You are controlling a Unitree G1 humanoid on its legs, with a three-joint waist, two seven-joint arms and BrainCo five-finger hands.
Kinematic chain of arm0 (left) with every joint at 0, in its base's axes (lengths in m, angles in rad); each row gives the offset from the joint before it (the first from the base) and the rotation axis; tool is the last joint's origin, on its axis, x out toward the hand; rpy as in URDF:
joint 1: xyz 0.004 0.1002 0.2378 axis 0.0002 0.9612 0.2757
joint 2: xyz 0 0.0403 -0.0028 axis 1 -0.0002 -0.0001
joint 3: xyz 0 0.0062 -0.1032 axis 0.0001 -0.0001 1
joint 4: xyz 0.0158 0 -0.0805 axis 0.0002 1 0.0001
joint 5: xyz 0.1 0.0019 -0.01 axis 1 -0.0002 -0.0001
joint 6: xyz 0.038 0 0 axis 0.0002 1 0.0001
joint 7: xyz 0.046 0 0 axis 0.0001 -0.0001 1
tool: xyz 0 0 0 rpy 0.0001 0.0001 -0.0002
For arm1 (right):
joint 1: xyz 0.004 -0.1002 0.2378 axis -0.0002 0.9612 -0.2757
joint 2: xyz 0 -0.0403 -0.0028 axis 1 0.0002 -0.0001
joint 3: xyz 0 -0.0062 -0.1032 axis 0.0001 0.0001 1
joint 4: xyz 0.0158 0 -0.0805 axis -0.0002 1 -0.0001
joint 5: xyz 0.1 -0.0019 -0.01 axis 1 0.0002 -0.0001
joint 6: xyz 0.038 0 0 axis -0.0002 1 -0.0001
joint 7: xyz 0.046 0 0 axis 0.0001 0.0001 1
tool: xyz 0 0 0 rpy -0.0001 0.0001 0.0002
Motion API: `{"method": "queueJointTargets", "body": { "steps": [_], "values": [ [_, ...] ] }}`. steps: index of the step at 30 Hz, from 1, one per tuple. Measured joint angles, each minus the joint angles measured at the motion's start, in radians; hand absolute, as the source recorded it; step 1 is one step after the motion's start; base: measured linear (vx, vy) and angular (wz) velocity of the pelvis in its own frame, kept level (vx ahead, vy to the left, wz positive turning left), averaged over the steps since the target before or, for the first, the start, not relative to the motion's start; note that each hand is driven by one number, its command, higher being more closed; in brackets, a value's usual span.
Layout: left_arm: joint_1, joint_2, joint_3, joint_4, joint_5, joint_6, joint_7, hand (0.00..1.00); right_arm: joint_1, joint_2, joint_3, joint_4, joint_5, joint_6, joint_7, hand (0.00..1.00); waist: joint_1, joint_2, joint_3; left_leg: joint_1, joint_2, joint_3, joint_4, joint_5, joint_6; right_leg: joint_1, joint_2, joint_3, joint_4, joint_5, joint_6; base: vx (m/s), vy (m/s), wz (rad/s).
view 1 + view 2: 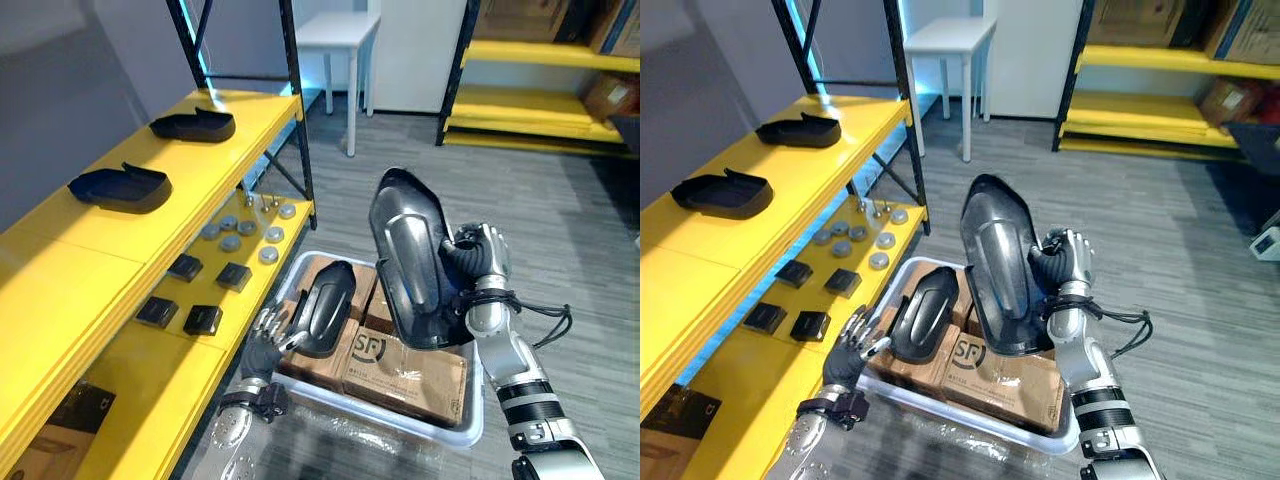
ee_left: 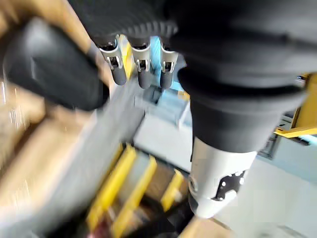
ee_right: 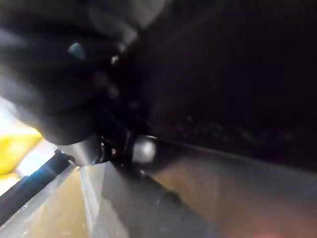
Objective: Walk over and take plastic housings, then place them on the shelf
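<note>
The right hand (image 1: 478, 262) is gripping a large glossy black plastic housing (image 1: 408, 255). Its fingers are curling round the shell's edge and holding it upright, clear above the brown cardboard boxes (image 1: 405, 372) that are sitting in a clear plastic bin (image 1: 400, 420). The left hand (image 1: 265, 345) is reaching in with relaxed, uncurled fingers (image 2: 143, 74), clasping nothing. A smaller black plastic housing (image 1: 325, 300) is lying on the boxes right at those fingertips; whether they are touching it I cannot tell.

The taking step appears to be in hand: one housing is lifted and the other is not yet grasped. Two more black housings (image 1: 195, 125) (image 1: 120, 188) are resting on the top board of the yellow metal shelf (image 1: 60, 250), well beyond the left fingers on their outer side. The next move probably calls for the left fingers closing round the lifted shell's rim. That shell would then need carrying across to bare board, kept from tipping.
</note>
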Motion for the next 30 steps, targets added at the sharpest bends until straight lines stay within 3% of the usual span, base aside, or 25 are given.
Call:
{"method": "queueJointTargets", "body": {
  "steps": [4,15,21,22,26,30],
  "values": [
    [-0.031,0.03,-0.058,0.03,-0.102,0.004,-0.01,0.0,0.034,-0.001,0.045,-0.051,-0.041,-0.019,-0.017,1.0,0.0,-0.01,-0.024,0.011,0.006,0.001,-0.016,0.008,-0.005,0.014,0.007,0.0,-0.022,0.01,-0.002,0.0,-0.003,-0.01],
    [-0.114,0.045,-0.251,0.114,-0.177,0.017,0.0,0.0,0.062,0.061,0.287,-0.057,-0.052,-0.042,-0.06,1.0,0.001,-0.013,-0.067,0.027,0.007,0.001,-0.029,0.011,-0.007,0.033,0.01,-0.003,-0.043,0.015,-0.003,0.0,0.0,0.0],
    [-0.133,0.036,-0.308,0.176,-0.196,0.003,0.066,0.0,0.087,0.099,0.387,-0.055,-0.05,-0.048,-0.11,1.0,0.004,-0.018,-0.089,0.035,0.006,0.001,-0.029,0.011,-0.007,0.049,0.011,-0.005,-0.052,0.016,-0.003,0.0,0.0,0.0],
    [-0.135,0.037,-0.322,0.187,-0.196,0.0,0.084,1.0,0.098,0.099,0.397,-0.055,-0.047,-0.047,-0.122,1.0,0.004,-0.02,-0.093,0.041,0.006,0.001,-0.029,0.01,-0.009,0.056,0.011,-0.005,-0.054,0.016,-0.003,0.0,0.0,0.0],
    [-0.141,0.029,-0.332,0.191,-0.216,-0.017,0.163,1.0,0.14,0.092,0.419,-0.093,-0.037,-0.046,-0.166,1.0,0.002,-0.022,-0.101,0.042,0.01,0.002,-0.029,0.007,-0.013,0.056,0.014,-0.004,-0.054,0.016,-0.003,0.0,0.0,0.0],
    [-0.141,-0.018,-0.314,0.191,-0.211,-0.11,0.306,1.0,0.209,0.058,0.45,-0.133,0.017,-0.046,-0.237,1.0,0.002,-0.023,-0.106,0.046,0.012,0.0,-0.03,0.006,-0.014,0.066,0.017,-0.007,-0.055,0.015,-0.003,0.0,0.0,0.01]
  ]
}}
